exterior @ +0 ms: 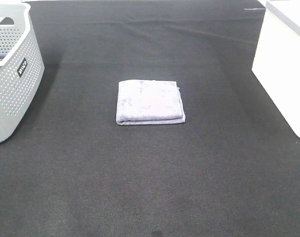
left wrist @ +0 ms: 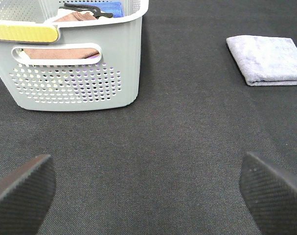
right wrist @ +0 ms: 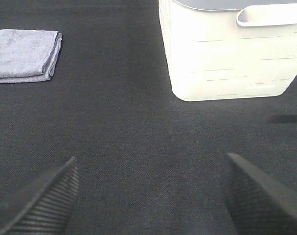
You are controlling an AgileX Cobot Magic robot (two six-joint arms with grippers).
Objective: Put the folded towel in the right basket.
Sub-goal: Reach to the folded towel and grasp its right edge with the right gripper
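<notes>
A folded lilac-grey towel (exterior: pixel 150 102) lies flat on the black table cloth near the middle. It also shows in the left wrist view (left wrist: pixel 268 59) and in the right wrist view (right wrist: pixel 23 54). The right basket (exterior: pixel 284 64) is white, at the right edge; the right wrist view shows its wall and handle (right wrist: pixel 226 54). My left gripper (left wrist: pixel 146 193) is open and empty, well away from the towel. My right gripper (right wrist: pixel 150 196) is open and empty, between towel and white basket but short of both. Neither arm shows in the high view.
A grey perforated basket (exterior: pixel 11 79) stands at the left edge. In the left wrist view it (left wrist: pixel 75 73) holds brown and blue cloths and a black hanger. The black cloth (exterior: pixel 150 187) covers the table.
</notes>
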